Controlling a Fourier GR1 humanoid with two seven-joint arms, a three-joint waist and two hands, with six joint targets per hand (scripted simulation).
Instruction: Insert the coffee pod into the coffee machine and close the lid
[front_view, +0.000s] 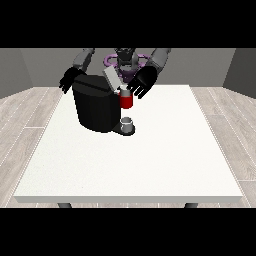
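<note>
Hand at the lid of the coffee machine

The hand at the view's right (140, 84) hangs with fingers spread and relaxed, holding nothing, just beside the raised grey lid (112, 77) of the black coffee machine (95, 107). The coffee pod is visible beside this hand. The hand at the view's left (68, 80), fingers relaxed, sits behind the machine on the white table (165, 160).

Coffee machine (96, 107) blocks table's (150, 165) far-left part, raised lid (112, 79) above it — bare tabletop right and toward the camera.
</note>
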